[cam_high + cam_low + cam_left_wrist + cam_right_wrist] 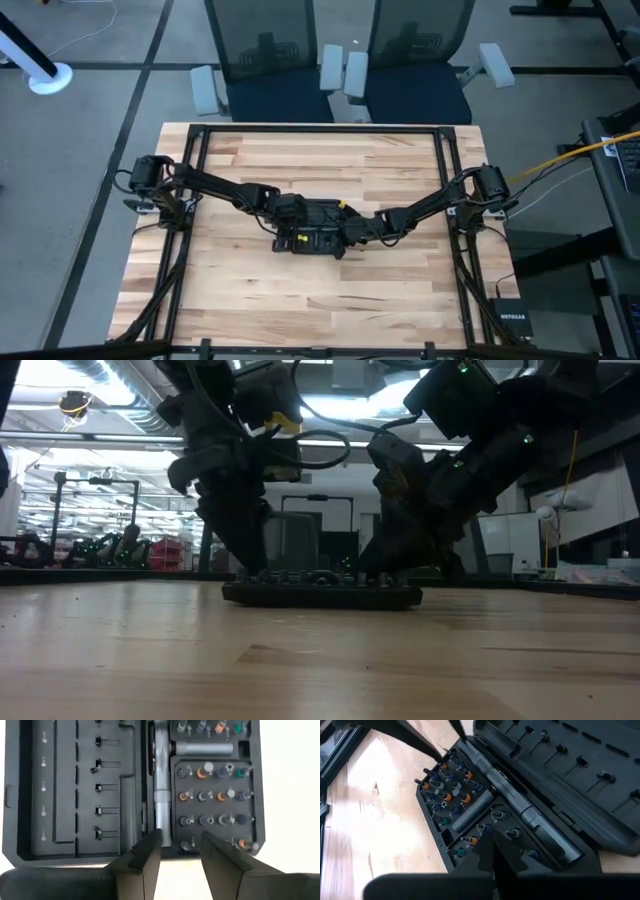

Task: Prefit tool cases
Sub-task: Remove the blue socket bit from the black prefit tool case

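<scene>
My left pincer point(180, 851) hung part-open over the opened tool case point(125, 790). My right pincer point(492, 857), shut, pressed its bit tray, probably steadying it on the tabletop point(330, 290).

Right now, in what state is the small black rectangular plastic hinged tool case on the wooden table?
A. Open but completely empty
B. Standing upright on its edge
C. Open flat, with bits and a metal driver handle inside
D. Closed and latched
C: the small black rectangular plastic hinged tool case lies open flat, showing coloured bits and a metal driver handle.
</scene>
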### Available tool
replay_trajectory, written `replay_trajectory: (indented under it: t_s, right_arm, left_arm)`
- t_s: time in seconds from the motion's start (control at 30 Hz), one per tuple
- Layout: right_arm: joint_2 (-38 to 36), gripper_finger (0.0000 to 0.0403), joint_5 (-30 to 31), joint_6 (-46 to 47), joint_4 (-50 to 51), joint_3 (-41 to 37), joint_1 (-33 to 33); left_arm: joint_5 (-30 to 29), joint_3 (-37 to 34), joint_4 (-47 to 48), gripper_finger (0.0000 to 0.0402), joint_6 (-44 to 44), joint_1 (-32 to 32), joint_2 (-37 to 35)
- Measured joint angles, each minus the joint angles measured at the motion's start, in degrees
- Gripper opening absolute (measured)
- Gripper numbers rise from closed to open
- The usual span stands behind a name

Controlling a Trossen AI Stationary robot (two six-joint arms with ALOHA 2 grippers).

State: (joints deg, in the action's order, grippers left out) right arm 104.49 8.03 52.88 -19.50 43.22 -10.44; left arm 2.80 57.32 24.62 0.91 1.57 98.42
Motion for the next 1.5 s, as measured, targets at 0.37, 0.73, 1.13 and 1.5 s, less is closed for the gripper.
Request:
replay_trajectory:
  t_s: [0.37,0.73,1.13,1.5]
  right_arm:
    - [0.0,0.0000,0.2,0.0,0.0,0.0,0.0]
    - [0.0,0.0000,0.1,0.0,0.0,0.0,0.0]
    - [0.0,0.0000,0.0,0.0,-0.1,0.0,0.0]
    - [0.0,0.0000,-0.1,0.0,-0.1,0.0,0.0]
  left_arm:
    - [-1.7,1.4,5.0,0.0127,-6.2,2.2,-1.0]
    - [-1.7,1.5,1.9,0.0088,-10.4,2.1,0.7]
    - [-1.9,1.5,1.7,0.0053,-12.1,2.1,1.0]
    - [-2.1,4.9,3.6,0.0047,-11.6,0.1,0.1]
